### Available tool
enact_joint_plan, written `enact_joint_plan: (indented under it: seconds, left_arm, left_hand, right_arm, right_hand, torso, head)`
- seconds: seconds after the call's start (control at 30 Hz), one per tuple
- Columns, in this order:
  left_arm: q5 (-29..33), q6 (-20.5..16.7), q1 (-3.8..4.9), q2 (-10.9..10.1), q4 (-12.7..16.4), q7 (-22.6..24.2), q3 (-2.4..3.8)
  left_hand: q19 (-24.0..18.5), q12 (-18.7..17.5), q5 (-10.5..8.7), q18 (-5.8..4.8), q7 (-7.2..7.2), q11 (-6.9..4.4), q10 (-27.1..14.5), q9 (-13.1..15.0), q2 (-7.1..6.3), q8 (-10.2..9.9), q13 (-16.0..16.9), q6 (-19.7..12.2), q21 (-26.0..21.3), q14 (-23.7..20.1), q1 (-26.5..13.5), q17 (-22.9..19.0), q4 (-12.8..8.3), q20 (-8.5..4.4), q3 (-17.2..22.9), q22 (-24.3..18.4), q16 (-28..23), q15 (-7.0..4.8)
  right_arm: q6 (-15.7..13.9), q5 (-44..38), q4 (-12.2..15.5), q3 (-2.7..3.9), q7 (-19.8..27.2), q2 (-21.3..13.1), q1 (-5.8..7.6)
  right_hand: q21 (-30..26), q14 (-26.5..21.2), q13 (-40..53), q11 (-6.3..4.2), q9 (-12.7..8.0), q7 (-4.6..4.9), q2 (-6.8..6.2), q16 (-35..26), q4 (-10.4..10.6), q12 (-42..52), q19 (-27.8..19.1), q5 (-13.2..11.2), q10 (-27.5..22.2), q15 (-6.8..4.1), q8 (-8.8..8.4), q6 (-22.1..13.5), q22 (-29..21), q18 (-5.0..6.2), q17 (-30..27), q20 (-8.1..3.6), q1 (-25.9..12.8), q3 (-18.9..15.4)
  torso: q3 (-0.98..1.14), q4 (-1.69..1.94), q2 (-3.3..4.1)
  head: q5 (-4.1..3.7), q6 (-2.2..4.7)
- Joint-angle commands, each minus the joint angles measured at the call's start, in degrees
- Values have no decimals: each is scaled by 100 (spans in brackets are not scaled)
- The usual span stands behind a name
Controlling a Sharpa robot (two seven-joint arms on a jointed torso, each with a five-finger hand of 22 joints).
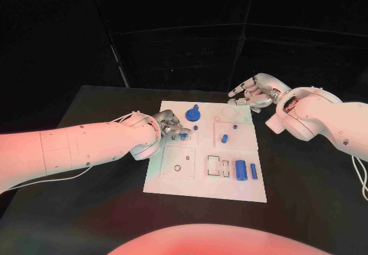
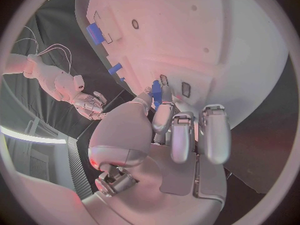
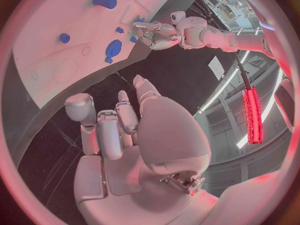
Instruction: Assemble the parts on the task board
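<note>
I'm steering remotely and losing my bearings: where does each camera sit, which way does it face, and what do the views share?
Head view: on the robot's head, looking down at the white task board on the black table; both white arms show.
Left wrist view: behind the left hand, facing the board; its fingers pinch a small blue part.
Right wrist view: behind the right hand, off the board's far corner.
Shared: each wrist view shows the other hand, and the board.
</note>
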Motion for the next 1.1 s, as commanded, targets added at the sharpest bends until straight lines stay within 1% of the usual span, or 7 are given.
enact_joint_plan:
  seconds: [0.03, 0.17, 0.37, 0.7, 0.73, 1.0, 1.1]
  left_arm:
    - [-2, -154, 6, -7, 10, 83, 3]
    - [-5, -60, 6, -13, 13, 0, 3]
    - [-61, 84, 6, -17, 15, -126, 3]
    - [-249, 108, 6, 11, -21, -281, 1]
    - [-277, 102, 6, 15, -23, -289, 1]
    - [-362, 114, 5, 29, -20, -332, 1]
    - [-369, 125, 5, 30, -18, -338, 0]
  left_hand:
    - [231, -19, 20, -60, -54, -41, 5, 9, 22, 19, -1, -11, 10, 595, 70, 1509, -364, -31, 388, 383, 18, -50]
    - [230, -23, 19, -59, -49, -38, 3, 10, 19, 20, -6, -8, 9, 595, 57, 1509, -359, -31, 392, 381, 18, -49]
    - [228, -24, 18, -58, -45, -35, 3, 11, 9, 21, -7, -6, 5, 595, 40, 1509, -355, -30, 394, 377, 18, -47]
    - [232, -17, 18, -61, -43, -32, 7, 12, -21, 24, 0, -2, 12, 595, 21, 1509, -360, -29, 396, 388, 18, -44]
    - [233, -17, 18, -62, -44, -32, 8, 13, -30, 25, -1, 0, 15, 595, 17, 1509, -362, -29, 397, 393, 18, -44]
    - [239, -2, 17, -66, -50, -35, 21, 20, -115, 38, 15, 23, 26, 595, 6, 1509, -406, -27, 400, 410, 18, -43]
    - [242, 4, 16, -68, -52, -36, 28, 23, -173, 46, 20, 41, 32, 595, -8, 1509, -429, -28, 387, 421, 18, -44]
  right_arm:
    - [-14, -14, 2, 3, 46, 3, 8]
    - [-13, -14, 5, 3, 47, -2, 8]
    - [-8, -14, 9, 3, 47, -7, 8]
    - [-8, -14, 13, 3, 52, -8, 8]
    - [-10, -14, 12, 3, 52, -7, 8]
    - [-15, -14, 14, 3, 54, -10, 8]
    - [-15, -14, 16, 3, 55, -12, 9]
  right_hand:
    - [-27, 356, -6, 0, -5, -7, 5, -36, 35, -17, -47, 20, -39, -45, 25, 0, -13, 105, 420, -3, -64, -22]
    - [-27, 356, -6, 0, -6, -7, 5, -36, 36, -17, -47, 20, -39, -45, 25, -1, -13, 105, 419, -3, -65, -23]
    - [-27, 356, -6, 0, -6, -7, 5, -36, 36, -17, -47, 20, -39, -45, 25, -1, -13, 105, 419, -3, -65, -23]
    - [-27, 356, -6, 0, -6, -7, 5, -36, 36, -17, -47, 20, -39, -45, 25, -1, -13, 105, 419, -3, -65, -23]
    - [-27, 356, -6, 0, -6, -7, 5, -36, 36, -17, -47, 20, -39, -45, 25, -1, -13, 105, 419, -3, -65, -23]
    - [-27, 356, -6, 0, -6, -7, 5, -36, 36, -17, -47, 20, -39, -45, 25, -1, -13, 105, 419, -3, -65, -23]
    - [-27, 356, -6, 0, -6, -7, 5, -36, 36, -17, -47, 20, -39, -45, 25, -1, -13, 105, 419, -3, -65, -23]
  torso:
    - [-1, 4, -1]
    - [-1, -5, 2]
    - [-3, -2, 0]
    - [0, -8, 0]
    - [1, -8, 0]
    - [-1, -4, -1]
    - [-1, -5, 2]
  head:
    - [5, -11]
    - [14, -12]
    - [18, -18]
    - [42, -20]
    - [52, -20]
    - [38, -20]
    - [34, -19]
